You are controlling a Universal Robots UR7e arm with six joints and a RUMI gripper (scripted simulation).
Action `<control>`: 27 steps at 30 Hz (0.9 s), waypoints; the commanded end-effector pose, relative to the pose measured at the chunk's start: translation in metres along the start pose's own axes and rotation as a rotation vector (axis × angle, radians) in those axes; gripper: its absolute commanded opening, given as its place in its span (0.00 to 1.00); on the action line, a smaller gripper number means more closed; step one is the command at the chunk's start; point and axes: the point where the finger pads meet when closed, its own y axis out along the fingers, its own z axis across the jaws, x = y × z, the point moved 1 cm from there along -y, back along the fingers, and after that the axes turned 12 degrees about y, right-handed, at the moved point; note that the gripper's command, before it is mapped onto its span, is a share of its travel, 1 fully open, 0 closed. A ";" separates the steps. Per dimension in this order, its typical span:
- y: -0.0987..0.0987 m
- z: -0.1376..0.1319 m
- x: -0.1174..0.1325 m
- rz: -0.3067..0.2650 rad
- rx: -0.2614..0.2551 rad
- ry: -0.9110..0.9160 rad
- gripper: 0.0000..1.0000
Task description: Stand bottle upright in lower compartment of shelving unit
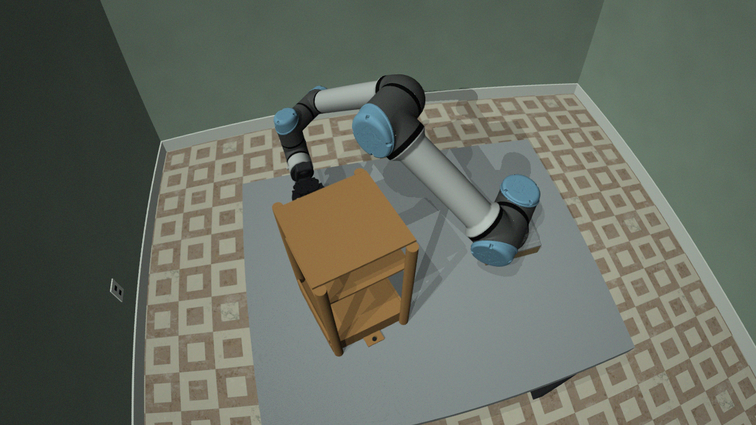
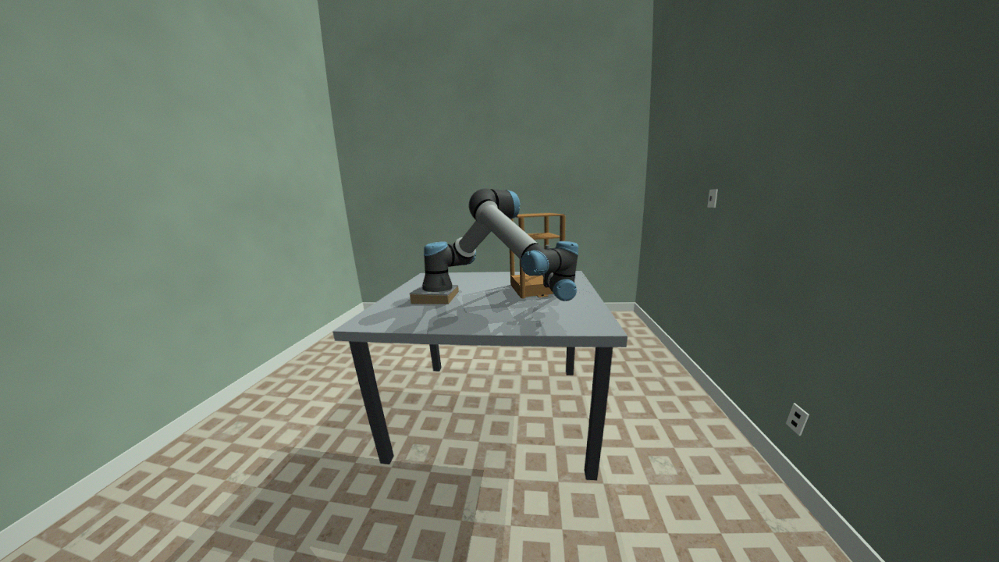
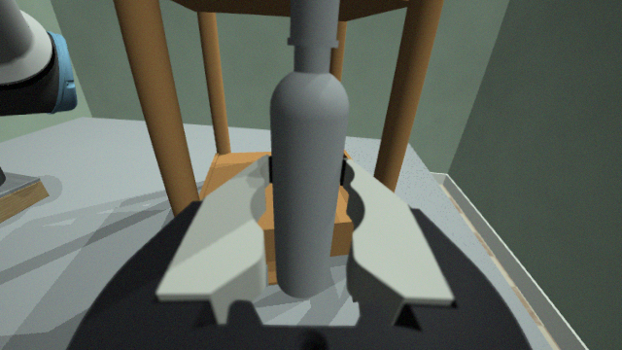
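Note:
A plain grey bottle (image 3: 309, 146) stands upright, cap up, between the two pale jaws of my gripper (image 3: 306, 167), which is shut on its body. The bottle's base hangs just above the grey table (image 3: 97, 160) in front of the wooden shelving unit (image 3: 151, 97) (image 1: 338, 222) (image 2: 545, 223). The orange floor of the lower compartment (image 3: 233, 170) shows behind the bottle, between the two front posts. In the top view my gripper (image 1: 305, 189) is low at the far side of the shelf, and the shelf top hides the bottle.
The arm's base (image 1: 502, 248) (image 2: 434, 293) sits on a wooden plate on the table (image 1: 475, 327) (image 2: 488, 321). The table's edge lies close to the right of the shelf in the wrist view. A small tab (image 1: 373, 338) sticks out at the shelf's foot.

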 end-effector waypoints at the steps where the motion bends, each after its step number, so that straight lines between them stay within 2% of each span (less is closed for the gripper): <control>1: 0.013 -0.002 -0.001 -0.002 -0.001 -0.002 0.00; 10: 0.030 -0.005 -0.001 -0.002 -0.001 -0.002 0.00; 25: 0.075 -0.013 0.001 -0.002 -0.001 -0.002 0.00; 27: 0.075 -0.013 0.001 -0.002 -0.001 -0.002 0.00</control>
